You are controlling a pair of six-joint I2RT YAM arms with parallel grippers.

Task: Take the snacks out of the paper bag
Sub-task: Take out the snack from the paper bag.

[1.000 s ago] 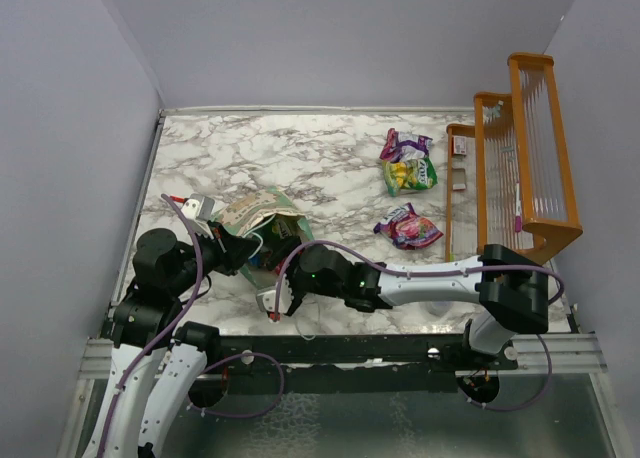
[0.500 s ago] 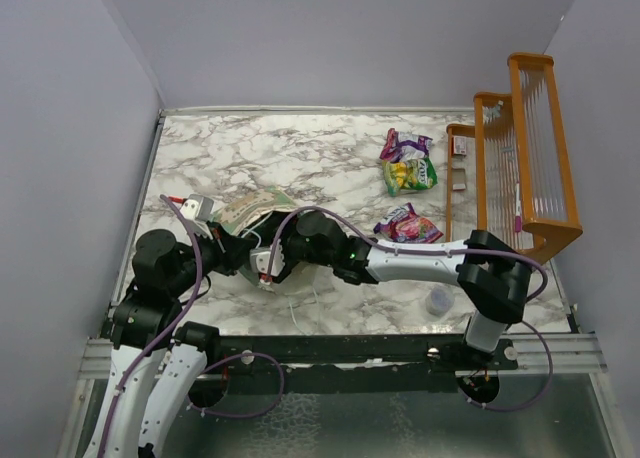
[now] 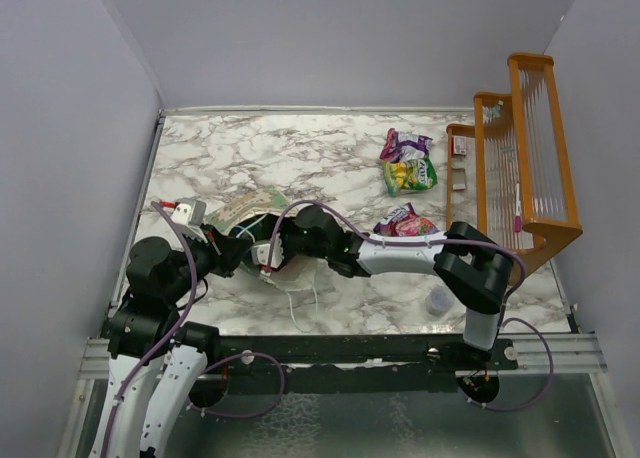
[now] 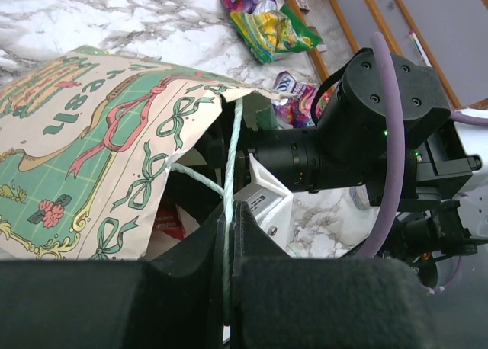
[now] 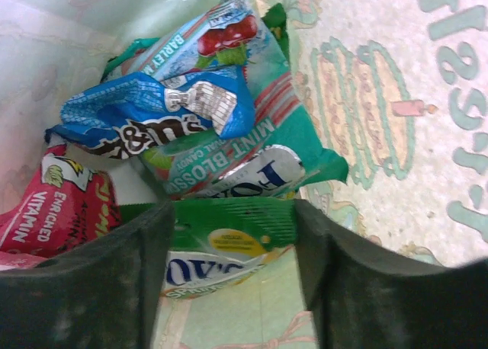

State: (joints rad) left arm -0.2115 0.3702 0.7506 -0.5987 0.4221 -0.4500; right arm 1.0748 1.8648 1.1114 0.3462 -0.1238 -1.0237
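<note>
On the left side of the white grey-veined marble table (image 3: 300, 158), the mint-green paper gift bag with a cream ornate printed panel (image 3: 250, 203) is seen lying on its side, its mouth turned toward the right. The left gripper (image 4: 227, 212) is positioned at the bag's near edge, and its jaws are pressed together on a thin white string handle (image 4: 232, 158), which is drawn taut up to the bag's rim. Just to the right, the right gripper (image 3: 268, 258) is pushed into the bag's mouth. In the right wrist view its jaws are held wide apart, and a green-edged foil packet with white and blue print (image 5: 229, 219) is framed between them; whether the pads touch it cannot be told. Behind that packet, inside the bag, a blue crinkly packet (image 5: 152, 109), a teal packet with mint lettering (image 5: 252, 128) and a red packet (image 5: 53, 204) are piled together. Further right, well apart from the bag, three snacks are laid out on the marble: a purple packet (image 3: 400, 143) touching a green-and-yellow packet (image 3: 410, 175), and nearer the arms a pink-purple packet (image 3: 405, 223). A small grey round cap (image 3: 438, 300) is seen near the front edge. At the far right, an orange wooden stepped rack (image 3: 530, 148) is stood against the wall.
</note>
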